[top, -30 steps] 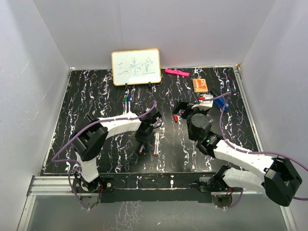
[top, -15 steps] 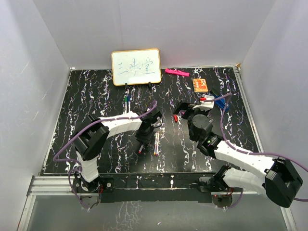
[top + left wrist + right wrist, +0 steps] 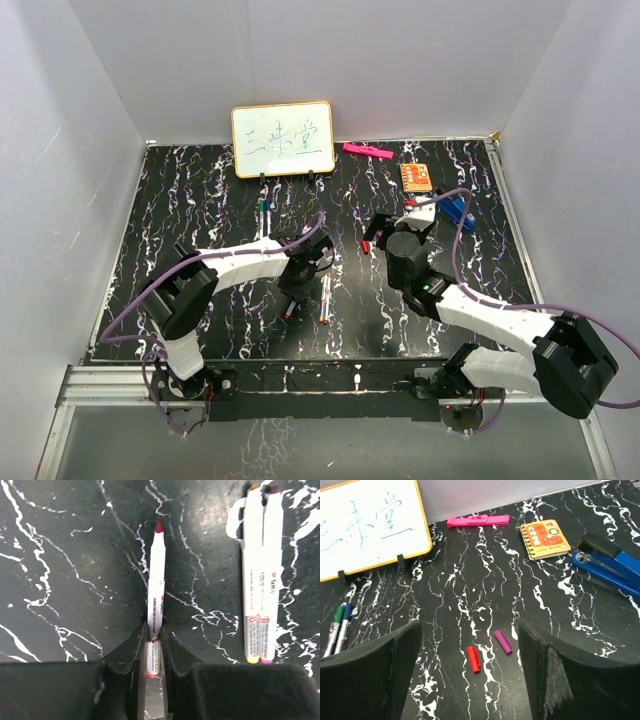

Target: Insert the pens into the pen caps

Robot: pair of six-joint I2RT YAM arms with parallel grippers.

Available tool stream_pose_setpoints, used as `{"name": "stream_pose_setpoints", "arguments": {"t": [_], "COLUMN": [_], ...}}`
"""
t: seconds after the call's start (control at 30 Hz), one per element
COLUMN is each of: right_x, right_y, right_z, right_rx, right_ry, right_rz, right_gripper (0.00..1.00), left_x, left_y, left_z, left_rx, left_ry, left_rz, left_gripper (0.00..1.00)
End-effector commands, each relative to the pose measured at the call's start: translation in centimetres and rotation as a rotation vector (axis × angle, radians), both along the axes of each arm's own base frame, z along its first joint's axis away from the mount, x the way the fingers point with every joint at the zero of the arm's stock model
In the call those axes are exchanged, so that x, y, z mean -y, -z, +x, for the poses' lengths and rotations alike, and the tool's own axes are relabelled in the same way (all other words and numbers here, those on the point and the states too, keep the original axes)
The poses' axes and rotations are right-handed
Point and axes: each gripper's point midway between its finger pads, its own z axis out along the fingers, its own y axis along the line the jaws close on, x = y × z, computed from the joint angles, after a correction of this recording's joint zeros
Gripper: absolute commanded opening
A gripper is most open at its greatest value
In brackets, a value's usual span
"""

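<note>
My left gripper is shut on a white pen with a red tip, which points away from the wrist. In the top view this gripper is at the table's middle. Two more white pens, one yellow-ended and one pink-ended, lie side by side to its right. My right gripper is open and empty above a red cap and a purple cap, which lie apart on the table between its fingers. The top view shows the red cap beside the right gripper.
A whiteboard stands at the back, with a green-capped and a blue-capped pen lying before it. A pink bar, a small orange notebook and a blue stapler lie at the back right.
My right gripper has moved down a little. My left gripper has barely shifted and still holds the red-tipped pen.
</note>
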Motion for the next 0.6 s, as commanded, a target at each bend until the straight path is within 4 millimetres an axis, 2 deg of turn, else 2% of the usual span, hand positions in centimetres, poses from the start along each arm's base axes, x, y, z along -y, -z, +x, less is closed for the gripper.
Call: {"name": "stream_pose_setpoints", "arguments": {"t": [0.0, 0.07, 0.2, 0.43, 0.57], "right_x": [0.1, -0.1, -1.0, -3.0, -3.6], "right_y": [-1.5, -1.2, 0.5, 6.1, 8.4], "right_z": [1.7, 2.5, 3.8, 5.3, 5.5], "right_rx": [0.003, -0.025, -0.112, -0.327, -0.39], "right_ry": [0.022, 0.001, -0.047, -0.101, -0.123], "right_rz": [0.038, 0.038, -0.016, -0.17, -0.204], "right_gripper": [0.6, 0.52, 0.48, 0.46, 0.44], "left_x": [-1.8, -1.5, -0.8, 0.2, 0.5], "left_y": [-2.5, -3.7, -6.0, -8.9, -10.2], "left_z": [-0.4, -0.1, 0.4, 1.6, 2.2], "left_rx": [0.036, 0.061, 0.114, 0.235, 0.321], "left_ry": [0.0, -0.007, -0.016, -0.022, -0.027], "left_rz": [0.043, 0.008, -0.055, -0.176, -0.254], "left_gripper": [0.0, 0.0, 0.0, 0.0, 0.0]}}
